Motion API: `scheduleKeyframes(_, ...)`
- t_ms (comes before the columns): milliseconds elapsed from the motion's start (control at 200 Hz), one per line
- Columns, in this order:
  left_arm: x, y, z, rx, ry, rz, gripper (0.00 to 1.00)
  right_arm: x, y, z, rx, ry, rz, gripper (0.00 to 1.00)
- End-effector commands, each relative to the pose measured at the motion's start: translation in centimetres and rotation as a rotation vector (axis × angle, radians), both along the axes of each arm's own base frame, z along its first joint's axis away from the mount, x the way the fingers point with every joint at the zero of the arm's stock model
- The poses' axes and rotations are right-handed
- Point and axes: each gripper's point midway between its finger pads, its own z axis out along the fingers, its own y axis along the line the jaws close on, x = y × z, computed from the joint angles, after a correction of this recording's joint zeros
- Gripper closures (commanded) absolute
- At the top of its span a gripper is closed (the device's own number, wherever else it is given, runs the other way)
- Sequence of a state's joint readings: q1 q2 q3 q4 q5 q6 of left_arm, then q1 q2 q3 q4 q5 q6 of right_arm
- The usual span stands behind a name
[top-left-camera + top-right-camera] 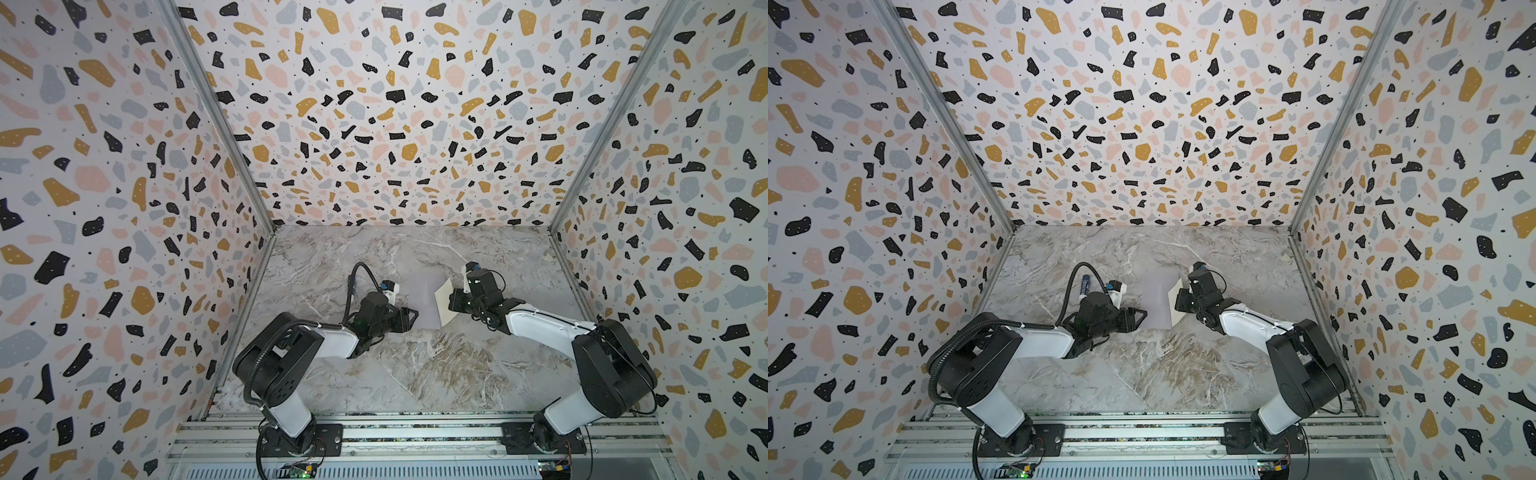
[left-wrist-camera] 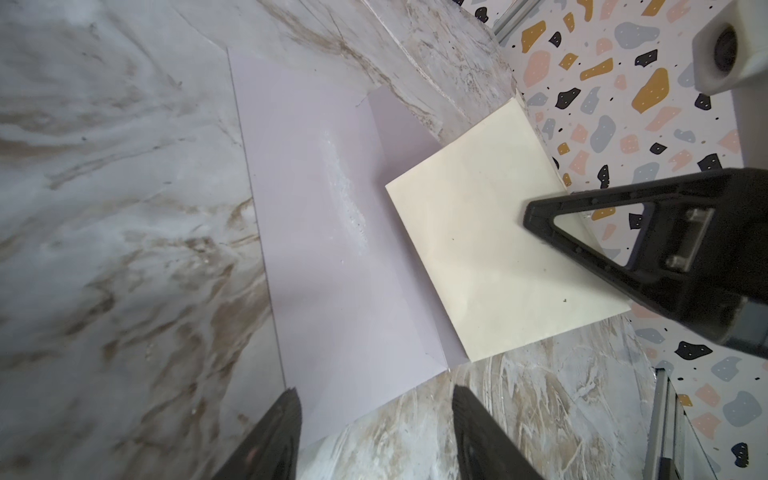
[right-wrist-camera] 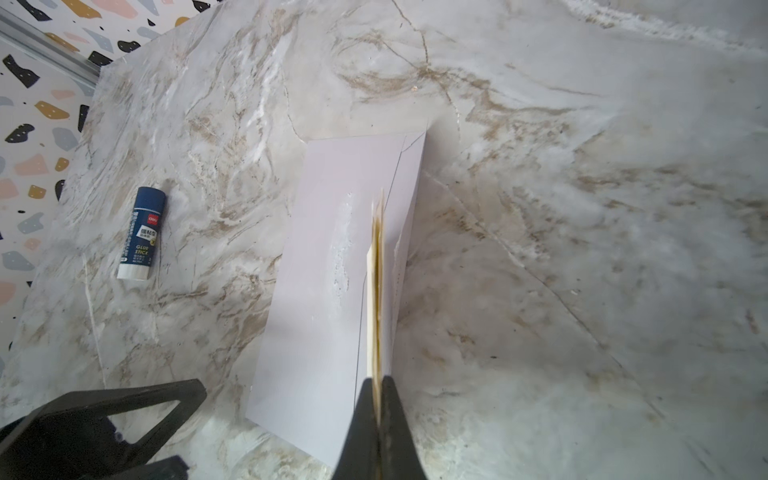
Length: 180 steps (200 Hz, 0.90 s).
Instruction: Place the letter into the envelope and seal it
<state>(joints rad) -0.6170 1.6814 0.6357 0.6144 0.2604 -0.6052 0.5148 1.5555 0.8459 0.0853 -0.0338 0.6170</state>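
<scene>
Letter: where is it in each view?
Top view: letter at the envelope's right edge.
Top view: same place.
Left wrist: cream sheet meeting the envelope.
Right wrist: edge-on, in the right gripper.
Shared landmark: the envelope.
</scene>
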Motion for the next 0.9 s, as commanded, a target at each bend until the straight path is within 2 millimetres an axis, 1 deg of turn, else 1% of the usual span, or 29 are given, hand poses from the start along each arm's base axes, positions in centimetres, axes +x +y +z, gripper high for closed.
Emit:
scheduleKeyframes(0,1.4,-1.0,1.7,-0.025,-0.069,-0.016,0.46,0.6,-0.6,0.2,-0.027,0.016,-0.038,1.00)
scheduleKeyframes(125,1.8,-1.5,1.2,-0.014,-0.063,-0.018,0.49,1.0,-0.9,0.0,-0.025,0.027,-0.065,1.00)
scheduleKeyframes(230,1.9,-1.9,0.2,0.000,-0.048,-0.026,0.52,1.4,-1.1,-0.2,-0.019,0.036,-0.085,1.00)
scheduleKeyframes(431,2.0,-1.5,-2.3,0.052,-0.010,-0.015,0.56,2.1,-1.3,-1.2,0.008,0.065,-0.107,1.00)
scheduleKeyframes(576,2.0,-1.3,-3.6,0.080,0.009,-0.010,0.58,2.8,-1.3,-1.4,0.044,0.069,-0.115,1.00)
scheduleKeyframes(731,1.8,-1.0,-4.3,0.096,0.019,-0.005,0.59,3.6,-1.6,-1.1,0.045,0.059,-0.138,1.00)
scheduleKeyframes(896,1.8,-0.9,-4.7,0.108,0.023,-0.005,0.60,4.3,-1.7,-0.8,0.051,0.051,-0.155,1.00)
